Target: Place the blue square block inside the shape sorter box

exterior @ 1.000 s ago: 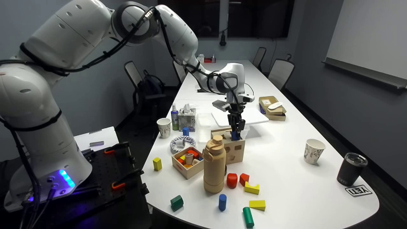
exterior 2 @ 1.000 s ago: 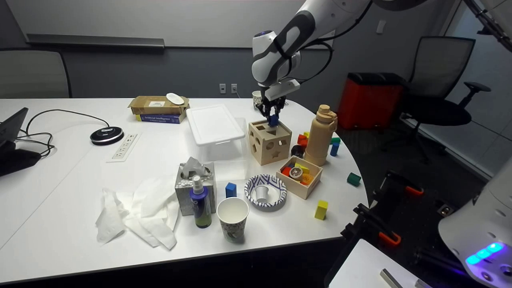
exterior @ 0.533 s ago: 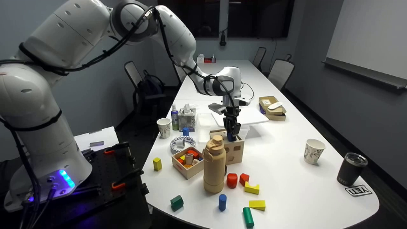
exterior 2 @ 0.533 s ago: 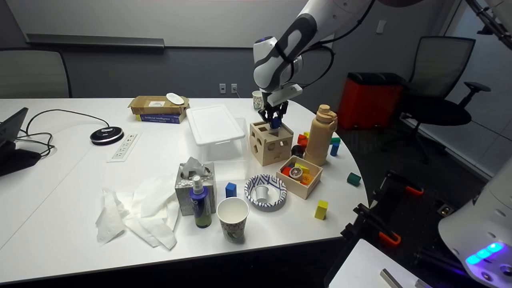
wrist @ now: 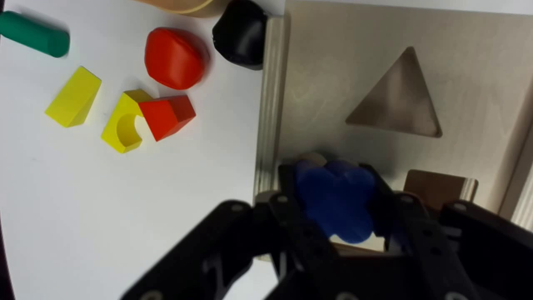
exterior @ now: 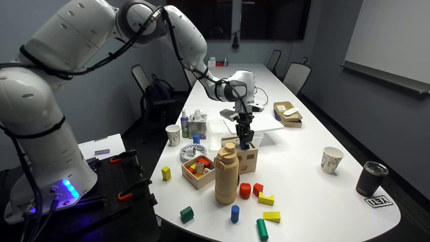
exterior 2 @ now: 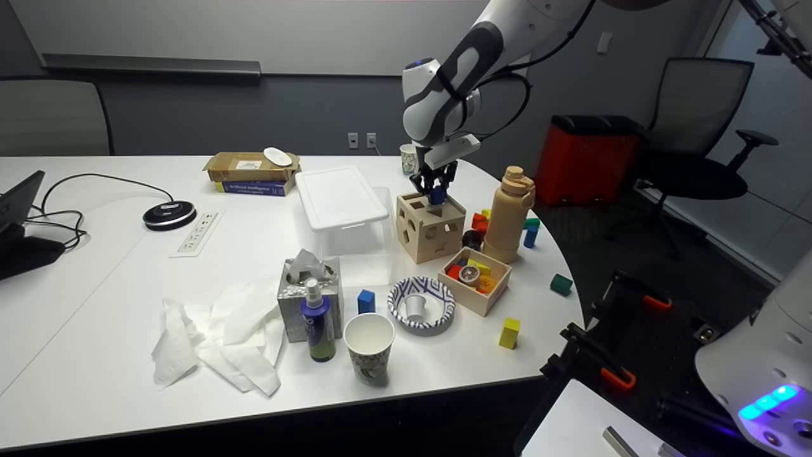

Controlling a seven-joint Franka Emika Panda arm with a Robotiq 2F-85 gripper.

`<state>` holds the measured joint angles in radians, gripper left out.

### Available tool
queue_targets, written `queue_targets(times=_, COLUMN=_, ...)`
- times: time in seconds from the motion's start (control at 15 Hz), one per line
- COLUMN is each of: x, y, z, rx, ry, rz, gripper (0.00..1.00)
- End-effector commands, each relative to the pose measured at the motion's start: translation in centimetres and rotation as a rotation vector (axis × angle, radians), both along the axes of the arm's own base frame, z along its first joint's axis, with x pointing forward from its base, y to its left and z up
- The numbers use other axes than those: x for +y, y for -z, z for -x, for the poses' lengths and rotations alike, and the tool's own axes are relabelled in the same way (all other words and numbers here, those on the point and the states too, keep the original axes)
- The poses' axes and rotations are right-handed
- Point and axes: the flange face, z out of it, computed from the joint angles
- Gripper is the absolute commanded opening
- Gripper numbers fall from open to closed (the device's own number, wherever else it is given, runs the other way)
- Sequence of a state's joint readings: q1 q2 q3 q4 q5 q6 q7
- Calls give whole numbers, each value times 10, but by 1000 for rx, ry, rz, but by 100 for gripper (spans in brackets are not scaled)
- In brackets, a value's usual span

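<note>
blue block (exterior 2: 366,301) stands on table (exterior 2: 247,247) just beside tissue box (exterior: 197,127), outside wooden box (exterior 2: 419,233); its placing looks undone, pick-up and drop-in left. jaws gripping another, dark blue piece (wrist: 333,200) at wooden box's top. only wrist view shows piece's lobed outline; blue block shows only in both exterior views.
</note>
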<state>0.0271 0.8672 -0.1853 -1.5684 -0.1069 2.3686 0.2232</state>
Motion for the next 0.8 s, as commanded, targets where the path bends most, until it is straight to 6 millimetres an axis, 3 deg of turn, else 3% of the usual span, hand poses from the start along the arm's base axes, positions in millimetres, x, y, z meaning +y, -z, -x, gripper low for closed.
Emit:
queue_targets(times=0.0, x=-2, y=0, z=9, rx=-2, ry=21, rz=11, gripper=17)
queue_targets(times=0.73, x=-8, y=-8, z=5, rx=-6, ry=44, rz=-16, gripper=17)
